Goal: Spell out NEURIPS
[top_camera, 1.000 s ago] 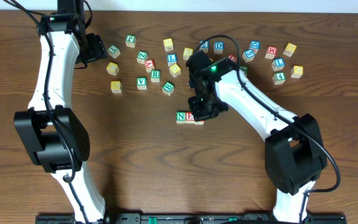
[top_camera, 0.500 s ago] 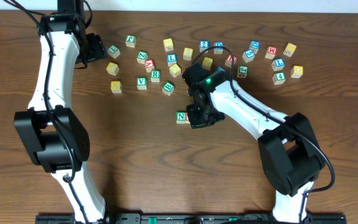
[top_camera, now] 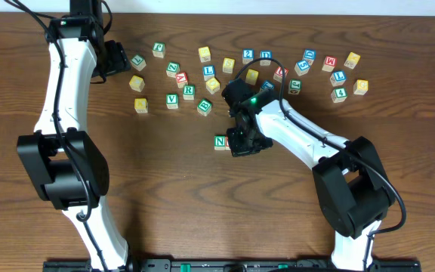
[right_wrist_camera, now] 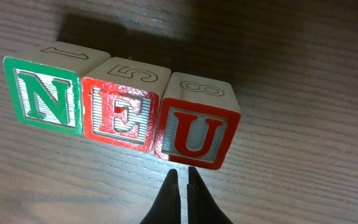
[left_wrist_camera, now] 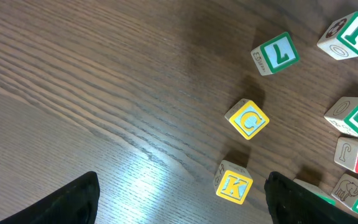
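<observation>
The right gripper (right_wrist_camera: 182, 180) is shut on nothing, its two fingers pressed together with the tips right at the near edge of the U cube (right_wrist_camera: 194, 134); whether they touch it cannot be told. The U cube, red-framed, ends a row of three: the green N cube (right_wrist_camera: 45, 93), the red E cube (right_wrist_camera: 120, 115), then U, each touching its neighbour, with U sitting slightly askew and a little nearer the fingers. Digits 1, 5 and 8 show on their adjoining faces. From overhead the row lies mid-table (top_camera: 165, 189), and only the N cube and a sliver of the E cube show there, just left of the right gripper, which hides the rest. The left gripper (left_wrist_camera: 180, 180) hangs at the far left with its fingers spread wide and nothing held; below it lie the yellow K cube (left_wrist_camera: 234, 185) and, just beyond, the yellow C cube (left_wrist_camera: 247, 119), both apart from the fingers. The loose cubes (top_camera: 205, 54) lie scattered along the far side, the green R cube (top_camera: 189, 91) among them, well apart from the row
</observation>
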Tool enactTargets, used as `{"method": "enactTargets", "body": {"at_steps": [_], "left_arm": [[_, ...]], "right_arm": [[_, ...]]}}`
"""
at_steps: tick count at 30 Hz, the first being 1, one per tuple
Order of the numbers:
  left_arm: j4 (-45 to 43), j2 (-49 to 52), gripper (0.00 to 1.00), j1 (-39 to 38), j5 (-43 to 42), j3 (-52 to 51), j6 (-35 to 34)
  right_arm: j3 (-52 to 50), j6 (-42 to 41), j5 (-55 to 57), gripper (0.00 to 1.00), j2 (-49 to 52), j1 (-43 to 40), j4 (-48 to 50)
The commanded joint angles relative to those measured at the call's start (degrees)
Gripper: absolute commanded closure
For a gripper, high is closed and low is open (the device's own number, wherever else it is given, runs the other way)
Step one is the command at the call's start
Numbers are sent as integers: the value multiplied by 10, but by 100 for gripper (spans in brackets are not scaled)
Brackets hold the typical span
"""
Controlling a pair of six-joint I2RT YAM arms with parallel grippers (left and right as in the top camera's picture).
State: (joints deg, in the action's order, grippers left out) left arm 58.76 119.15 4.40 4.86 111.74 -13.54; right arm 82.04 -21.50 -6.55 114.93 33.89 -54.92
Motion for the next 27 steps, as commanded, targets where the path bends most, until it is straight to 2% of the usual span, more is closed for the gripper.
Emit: {"method": "enactTargets", "body": {"at_steps": [1,27], "left_arm": [[3,7,16,0,5,-6,-3],[3,7,16,0,5,-6,-3]], "right_arm": [[-2,-8,7,99,5,3,1],[-9,-8,7,95,5,9,1]]}}
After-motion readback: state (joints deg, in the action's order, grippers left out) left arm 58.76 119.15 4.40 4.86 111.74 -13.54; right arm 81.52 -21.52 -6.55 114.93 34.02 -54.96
